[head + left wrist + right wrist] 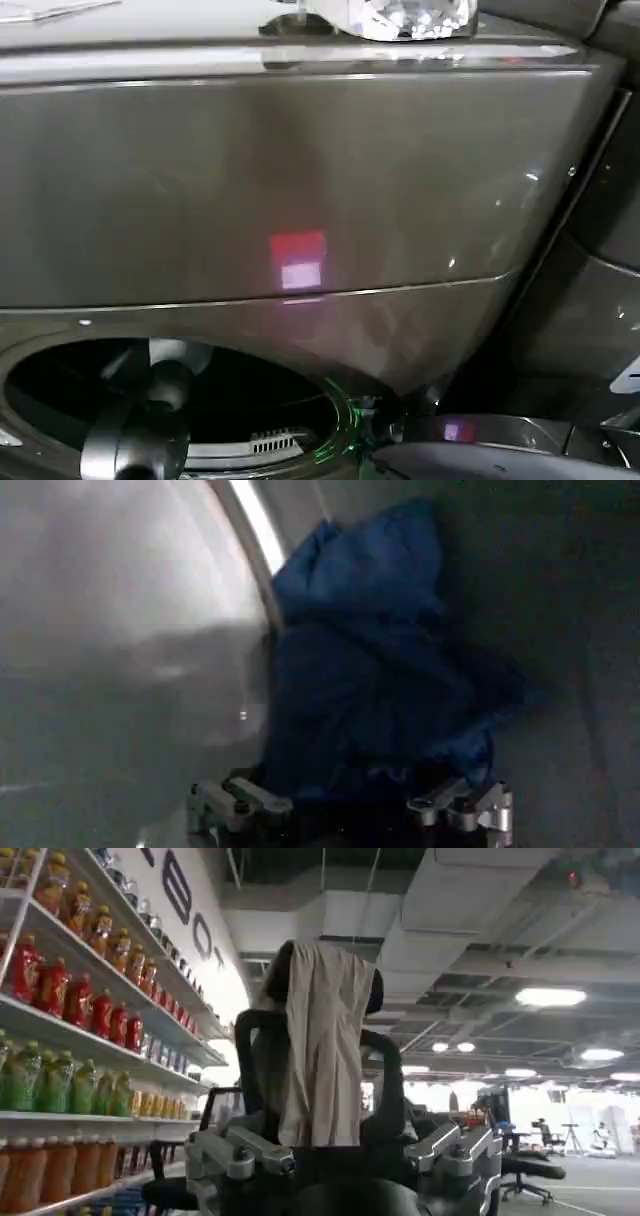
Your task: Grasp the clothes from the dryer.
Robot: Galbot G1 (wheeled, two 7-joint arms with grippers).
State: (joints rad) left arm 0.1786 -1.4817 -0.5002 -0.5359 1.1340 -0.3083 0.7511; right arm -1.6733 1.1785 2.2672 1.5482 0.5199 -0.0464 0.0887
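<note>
Lying bunched inside the steel drum, the clothes (pixel 375 670) fill the middle of the left wrist view as a dark navy heap, with a lighter blue fold rising toward the upper centre of that frame. The heap rests against the drum's curved wall (pixel 120 630), which takes up the left half of the frame, with a bright strip of light running down from the top.

The left gripper (pixel 350 805) sits at the bottom centre of that frame, its two metal fingers (pixel 240 802) spread apart, one on either side of the lower edge of the fabric. The cloth lies between them; whether the fingers touch it I cannot tell.

In the head view the dryer (pixel 300 170) fills most of the frame as a broad bronze-grey front panel with a red and pink reflection near its centre. Its round port (pixel 60 370) opens in the lower left of the frame, and the left arm (pixel 140 430) reaches down into it from the bottom edge.

The right gripper (pixel 345 1163) shows at the bottom centre of the right wrist view, its fingers (pixel 230 1153) held apart with nothing between them. Beyond it stands an office chair (pixel 385 1078) with a beige cloth (pixel 325 1038) draped over its back, and shelves of bottles (pixel 70 998) run along the left side of that frame.
</note>
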